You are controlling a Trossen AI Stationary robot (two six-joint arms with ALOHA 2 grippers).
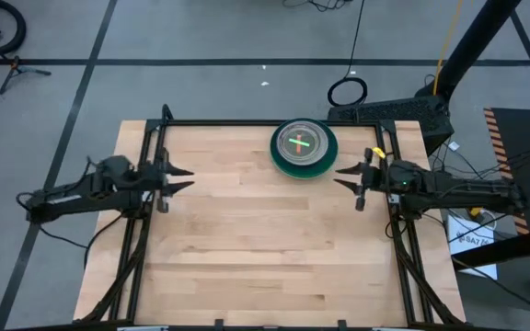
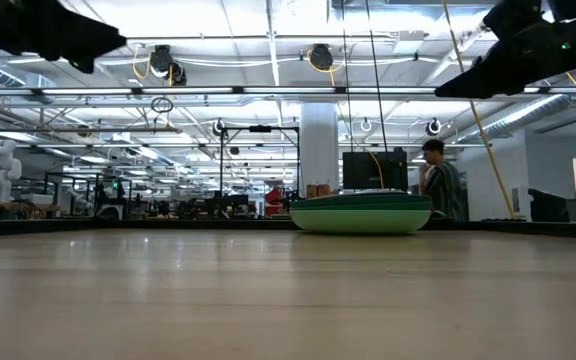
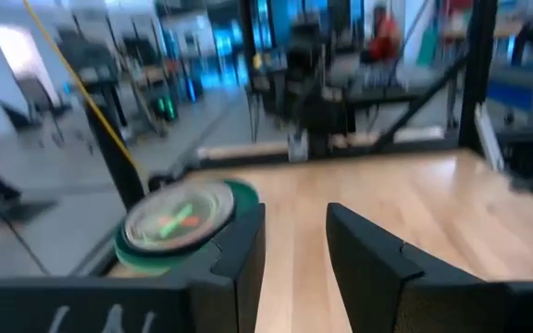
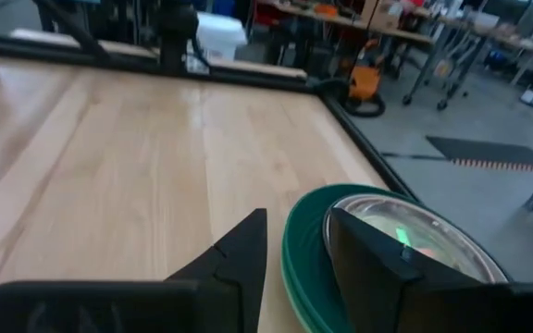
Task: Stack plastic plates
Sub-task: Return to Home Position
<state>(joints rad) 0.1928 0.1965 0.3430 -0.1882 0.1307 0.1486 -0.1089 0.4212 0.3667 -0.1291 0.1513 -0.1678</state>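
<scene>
The plastic plates (image 1: 304,147) stand as one stack near the table's far edge: a lighter green plate underneath, dark green and frosted ones on it, with a green and orange mark in the middle. The stack's base rests on the wood (image 2: 360,213). It also shows in the left wrist view (image 3: 181,226) and the right wrist view (image 4: 391,250). My left gripper (image 1: 184,179) hovers open at the table's left side, far from the stack. My right gripper (image 1: 344,175) hovers open just right of and nearer than the stack, touching nothing.
A black metal frame (image 1: 247,122) runs along the table's far edge and sides. Bare wood (image 1: 265,248) fills the middle and near part of the table. A person (image 2: 440,185) stands in the room beyond the table.
</scene>
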